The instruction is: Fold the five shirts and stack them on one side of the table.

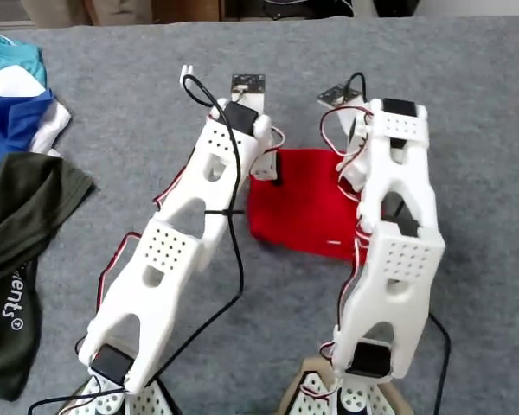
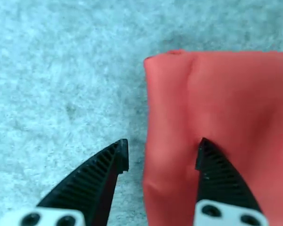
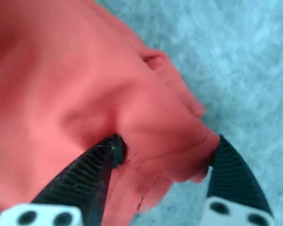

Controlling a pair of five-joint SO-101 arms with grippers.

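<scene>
The red shirt [image 1: 303, 203] lies between both tools, its edge inside the part-open left tool [image 2: 163, 146] and a bunched corner inside the open, seemingly not yet pinching right tool [image 3: 167, 143], so both should close low, catching all layers evenly.

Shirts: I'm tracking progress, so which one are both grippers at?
The red shirt, mid-table; the dark green shirt and blue shirt lie piled aside.

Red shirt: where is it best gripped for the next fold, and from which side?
Probably at its two side edges, coming down from above. The red shirt lies flat on the table, so only its edges offer a lip. The left gripper straddles one edge, open; the right gripper is open around a bunched corner.
</scene>
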